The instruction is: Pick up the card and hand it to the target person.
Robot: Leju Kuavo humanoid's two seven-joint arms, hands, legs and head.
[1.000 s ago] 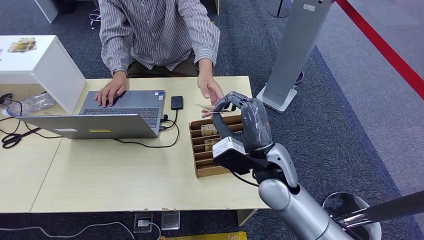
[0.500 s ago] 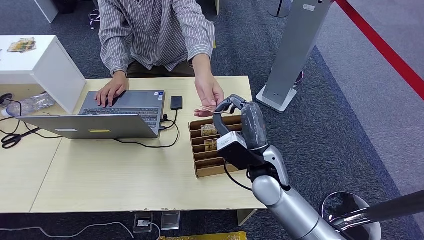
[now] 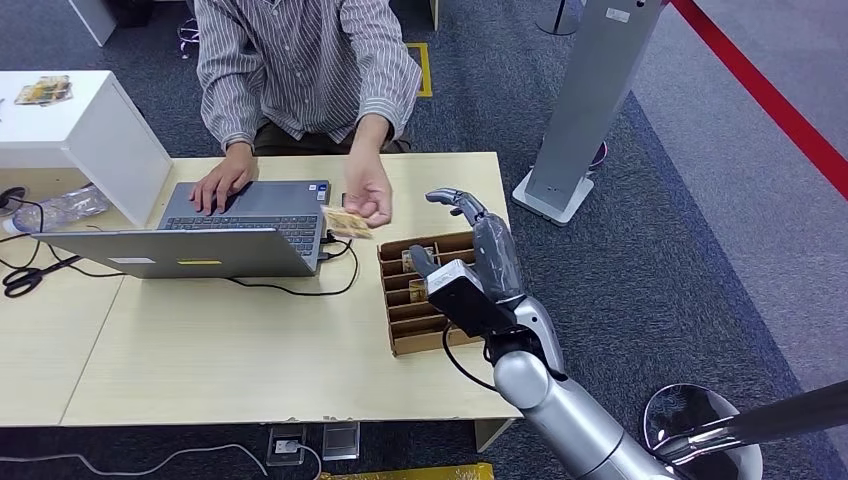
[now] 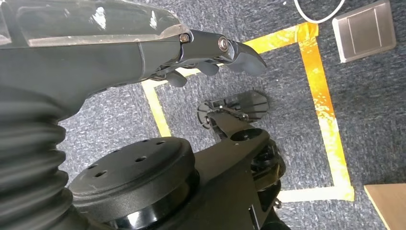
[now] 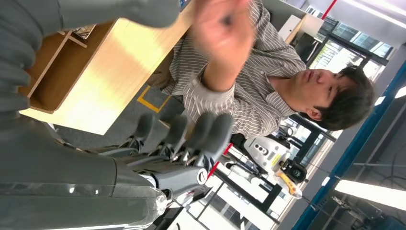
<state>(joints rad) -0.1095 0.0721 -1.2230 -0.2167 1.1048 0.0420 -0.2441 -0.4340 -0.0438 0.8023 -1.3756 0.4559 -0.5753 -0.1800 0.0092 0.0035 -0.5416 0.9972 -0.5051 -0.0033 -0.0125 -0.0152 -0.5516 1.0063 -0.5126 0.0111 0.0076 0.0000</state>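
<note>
From the head view, the card (image 3: 347,222) sits in the person's hand (image 3: 368,197) above the desk (image 3: 250,340), beside the laptop (image 3: 200,235); the right hand (image 3: 470,245) hangs empty over the cardboard tray (image 3: 400,335), fingers spread. The card looks thin, light and slightly bendy, best pinched at an edge. In the left wrist view, the left hand (image 4: 191,48) holds nothing, fingers loosely extended over carpet. The right wrist view shows spread fingers (image 5: 191,132), nothing held.
</note>
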